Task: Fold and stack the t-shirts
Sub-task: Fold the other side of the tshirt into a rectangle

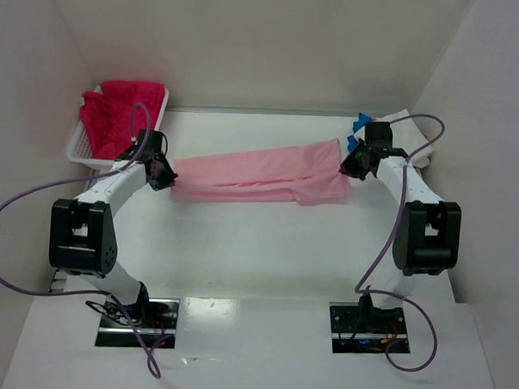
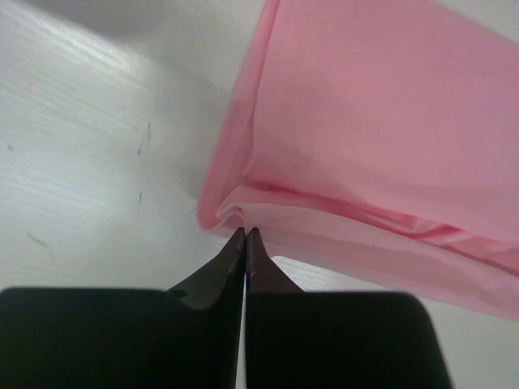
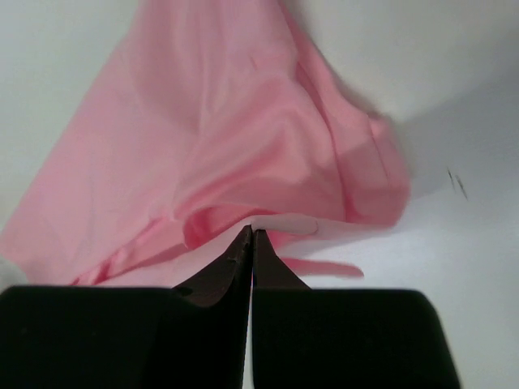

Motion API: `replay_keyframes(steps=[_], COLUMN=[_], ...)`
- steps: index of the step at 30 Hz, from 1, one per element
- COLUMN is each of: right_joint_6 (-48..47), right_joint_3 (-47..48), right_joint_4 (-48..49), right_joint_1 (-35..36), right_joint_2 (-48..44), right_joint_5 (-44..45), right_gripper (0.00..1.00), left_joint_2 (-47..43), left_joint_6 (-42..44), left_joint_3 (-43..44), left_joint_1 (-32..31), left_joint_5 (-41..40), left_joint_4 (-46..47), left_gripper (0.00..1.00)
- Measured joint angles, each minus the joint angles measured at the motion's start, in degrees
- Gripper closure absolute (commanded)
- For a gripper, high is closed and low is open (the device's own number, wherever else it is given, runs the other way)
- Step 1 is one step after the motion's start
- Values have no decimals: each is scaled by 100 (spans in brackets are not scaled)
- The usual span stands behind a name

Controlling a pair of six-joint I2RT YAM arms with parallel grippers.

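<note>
**While both pincers pinch its ends, the pink shirt (image 1: 260, 173) lies stretched**

Folded long, it spans the surface (image 1: 257, 255) left to right. The left pincer (image 1: 163, 175) is clamped on its left end, the right pincer (image 1: 351, 164) on its right end. Red shirts (image 1: 117, 111) fill the far-left basket (image 1: 75, 146).

Bright, even light falls from above between white walls (image 1: 249, 39). The table (image 2: 81, 162) glares pale in the left wrist view. The shirt (image 3: 243, 121) throws a soft grey shadow to its right. The close black fingers (image 2: 215, 279) are blurred in both wrist views.
</note>
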Motion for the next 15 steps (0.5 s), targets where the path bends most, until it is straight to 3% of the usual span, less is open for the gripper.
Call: replay_keyframes(steps=[15], right_joint_6=[-352], right_joint_3=[1191], right_joint_4=[330], right_joint_1=[0], right_joint_2=[1254], right_joint_5=[-190], right_gripper=[100], left_joint_2=[486], left_joint_6=[22], left_joint_3=[311], left_joint_1=[79], left_joint_5=[-56], left_joint_4=[266], left_gripper=[100])
